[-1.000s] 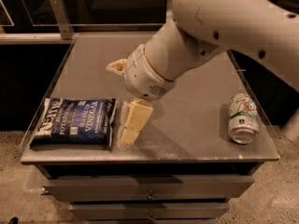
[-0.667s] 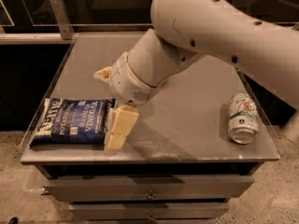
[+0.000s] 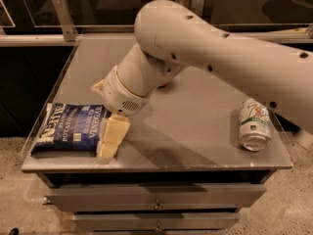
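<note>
A dark blue potato chip bag (image 3: 71, 127) lies flat at the front left of the grey table (image 3: 195, 131). My gripper (image 3: 105, 112) hangs at the bag's right end, under the big white arm (image 3: 205, 48). It is open. One cream finger (image 3: 112, 136) reaches down to the table's front edge right beside the bag, and the other cream finger (image 3: 98, 86) shows just behind the bag's far right corner. Nothing is held between them. The near finger hides most of the bag's right edge.
A white and green drink can (image 3: 254, 125) lies on its side near the table's right edge. Drawers (image 3: 156, 199) sit below the tabletop. A metal rail and dark glass run along the back. The floor is speckled.
The arm has swung left and toward the front edge, bringing the gripper up against the chip bag's right end. The bag and the can have not moved.
</note>
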You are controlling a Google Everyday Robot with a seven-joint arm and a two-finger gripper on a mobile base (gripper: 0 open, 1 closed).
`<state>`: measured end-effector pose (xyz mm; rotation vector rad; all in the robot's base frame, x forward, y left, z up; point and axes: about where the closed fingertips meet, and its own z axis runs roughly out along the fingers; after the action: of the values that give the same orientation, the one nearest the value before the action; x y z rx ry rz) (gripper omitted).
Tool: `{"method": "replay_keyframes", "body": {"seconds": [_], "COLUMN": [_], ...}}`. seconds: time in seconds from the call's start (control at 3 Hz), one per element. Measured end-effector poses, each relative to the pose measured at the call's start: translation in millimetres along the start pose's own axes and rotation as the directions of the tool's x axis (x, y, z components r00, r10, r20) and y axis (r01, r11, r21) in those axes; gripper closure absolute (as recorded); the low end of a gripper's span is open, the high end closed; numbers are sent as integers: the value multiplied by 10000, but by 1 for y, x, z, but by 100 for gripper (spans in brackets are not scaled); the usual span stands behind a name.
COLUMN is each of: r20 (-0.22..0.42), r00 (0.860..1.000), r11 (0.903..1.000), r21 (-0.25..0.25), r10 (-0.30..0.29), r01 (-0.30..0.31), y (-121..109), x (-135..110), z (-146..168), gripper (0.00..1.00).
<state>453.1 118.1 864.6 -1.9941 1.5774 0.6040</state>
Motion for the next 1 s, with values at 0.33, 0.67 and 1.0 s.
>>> {"method": "replay_keyframes", "body": {"seconds": [0.33,0.67,1.0], "r20": [-58,-91,-49], "r00": [9979,9957,9953], "r11": [9979,9956,9953], "r21": [19,-138,-34], "r10": [646,922,971], "r01": [-646,-924,-971], "y": [-17,-18,-13], "x": [13,19,20], "z": [10,19,14], "gripper": [19,43,66]}}
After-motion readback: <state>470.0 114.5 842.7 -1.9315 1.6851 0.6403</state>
